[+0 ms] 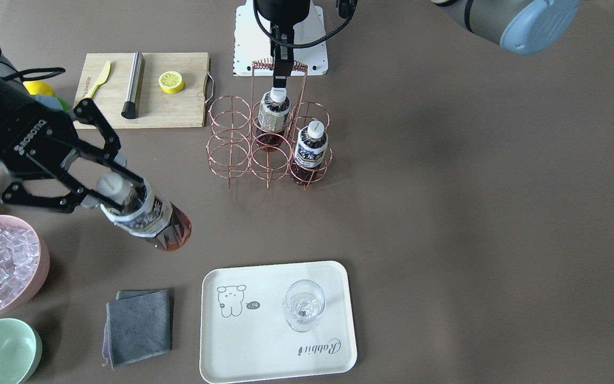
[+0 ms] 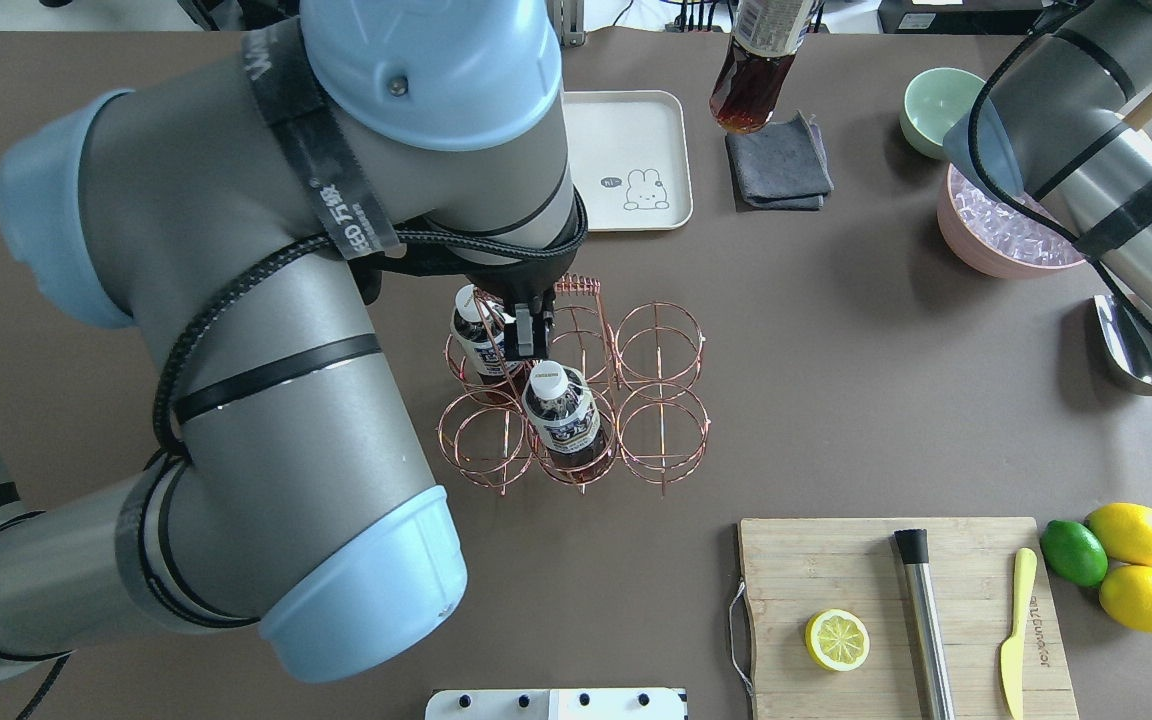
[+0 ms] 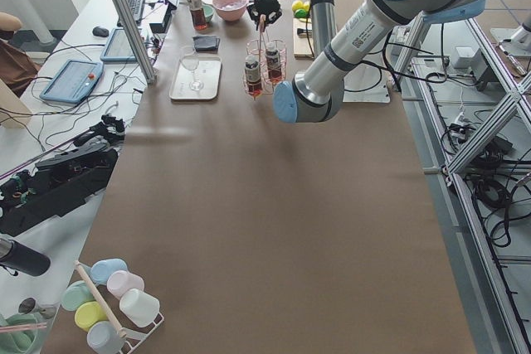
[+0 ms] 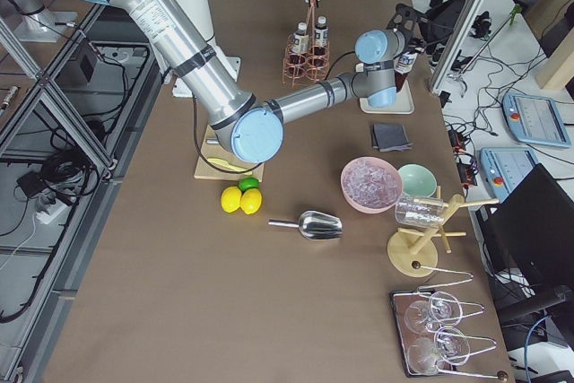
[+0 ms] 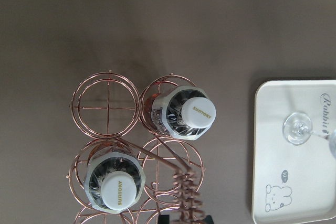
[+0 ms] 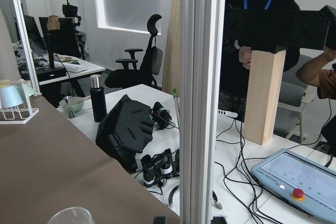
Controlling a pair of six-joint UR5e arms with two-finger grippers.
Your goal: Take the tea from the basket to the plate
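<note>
We read "SUNTORY" on the white cap of the upper tea bottle (image 5: 198, 112) and of the lower tea bottle (image 5: 120, 191); the plate (image 1: 264, 346) bears "Rabbit".

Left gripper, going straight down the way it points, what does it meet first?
Probably the basket's coiled handle, which the left gripper sits right at; just below is a tea bottle's white cap. Depth is unclear.

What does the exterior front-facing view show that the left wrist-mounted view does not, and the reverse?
Only front-facing: the right pincer shut on a tea bottle lifted clear of the basket, plus the cutting board, ice bowl and grey cloth. Only left wrist: SUNTORY printed on the caps, seen from above. Both: the basket with two bottles in it, and the plate carrying a glass.
</note>
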